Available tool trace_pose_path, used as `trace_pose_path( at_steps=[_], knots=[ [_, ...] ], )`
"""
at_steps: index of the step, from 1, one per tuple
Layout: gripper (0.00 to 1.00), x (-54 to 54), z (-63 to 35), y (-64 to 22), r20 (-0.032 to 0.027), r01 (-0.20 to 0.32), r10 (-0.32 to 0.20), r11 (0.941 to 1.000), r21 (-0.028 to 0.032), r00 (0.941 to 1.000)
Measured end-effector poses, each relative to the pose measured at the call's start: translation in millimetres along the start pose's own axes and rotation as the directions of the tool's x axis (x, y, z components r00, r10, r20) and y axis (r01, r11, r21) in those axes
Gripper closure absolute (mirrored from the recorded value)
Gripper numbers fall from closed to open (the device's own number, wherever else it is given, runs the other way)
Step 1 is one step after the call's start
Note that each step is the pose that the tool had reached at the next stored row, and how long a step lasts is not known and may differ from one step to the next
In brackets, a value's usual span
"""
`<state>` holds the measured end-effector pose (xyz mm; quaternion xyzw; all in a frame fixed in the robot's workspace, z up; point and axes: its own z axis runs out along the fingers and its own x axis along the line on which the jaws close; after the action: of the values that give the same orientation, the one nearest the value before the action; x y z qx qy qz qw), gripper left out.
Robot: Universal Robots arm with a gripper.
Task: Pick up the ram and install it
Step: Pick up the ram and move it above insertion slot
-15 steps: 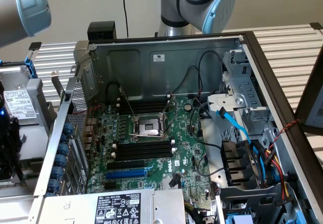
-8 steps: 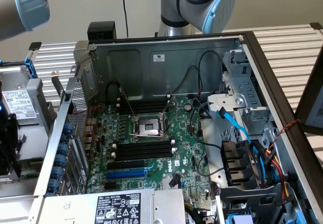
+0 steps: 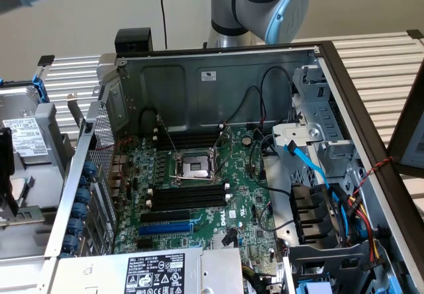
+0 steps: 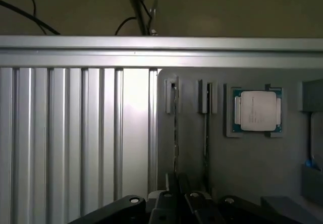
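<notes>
From the wrist camera I see the claw (image 4: pixel 177 184) closed. As far as I can make out in the dim light, its tips are pinched on the ram (image 4: pixel 175 133). The ram stands on edge in a narrow slot of a grey holder (image 4: pixel 252 173). That holder lies on the ribbed metal desk (image 4: pixel 60 133), right up against the rail along the desk's edge. A second thin stick (image 4: pixel 206 133) stands on edge in the neighbouring slot, just beside the ram and parallel to it. Beyond that stick, a processor chip (image 4: pixel 256 110) lies flat in its own recess in the same holder.

In the exterior view I have the arm (image 3: pixel 265 2) above the far wall of the open computer case (image 3: pixel 218 75). The case sits on the desk (image 3: pixel 377 62) with its motherboard (image 3: pixel 245 195) facing up. The black memory slots (image 3: pixel 189 193) beside the processor socket (image 3: pixel 194 167) hold no stick that I can see. The blue expansion slot (image 3: pixel 165 228) lies just beyond them, towards the near side of the case.
</notes>
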<state>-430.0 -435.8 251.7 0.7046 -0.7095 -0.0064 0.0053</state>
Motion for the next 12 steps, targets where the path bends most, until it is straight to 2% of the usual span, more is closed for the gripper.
trace_pose_path(
  at_steps=[12],
  knots=[
    [0.88,0.4,-54.5,0.9,0.0,0.0,0.0,1.0,0.0,1.0]
  ],
)
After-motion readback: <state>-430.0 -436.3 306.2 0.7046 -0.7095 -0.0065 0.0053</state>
